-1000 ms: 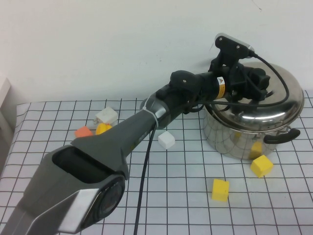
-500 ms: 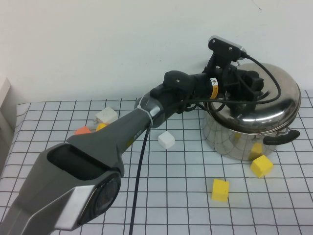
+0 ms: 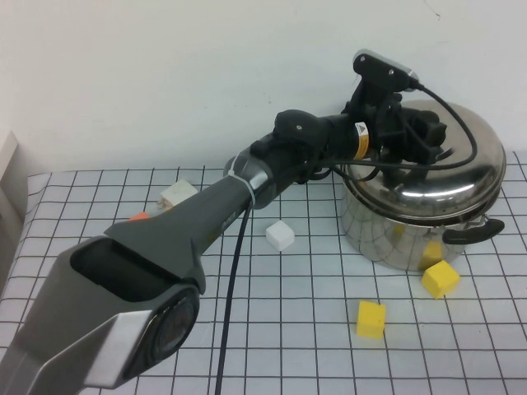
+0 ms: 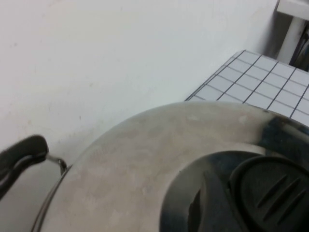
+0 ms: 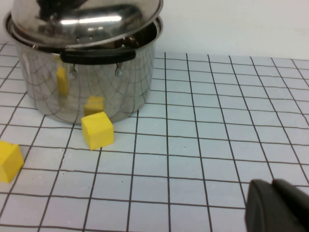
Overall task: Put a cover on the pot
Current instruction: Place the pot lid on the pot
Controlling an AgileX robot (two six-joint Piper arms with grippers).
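Note:
The steel pot (image 3: 395, 234) with black side handles (image 3: 473, 230) stands at the table's far right. The domed steel lid (image 3: 469, 164) lies on its rim, slightly tilted. My left gripper (image 3: 420, 132) reaches over the lid and is part open around its black knob (image 4: 270, 193). The left wrist view shows the lid's dome (image 4: 135, 164) and a pot handle (image 4: 21, 154). In the right wrist view the pot (image 5: 96, 72) carries the lid (image 5: 87, 19) with a gap on one side. My right gripper (image 5: 277, 205) is shut and empty, low over the table, away from the pot.
Yellow cubes (image 3: 440, 278) (image 3: 370, 318) lie in front of the pot. A white cube (image 3: 279, 235) sits mid-table. Another white cube (image 3: 179, 194) and an orange one (image 3: 138, 218) lie at the left beside my left arm. The wall is close behind the pot.
My left gripper and the lid shifted a little left, then up. The lid still sits tilted on the pot's rim.

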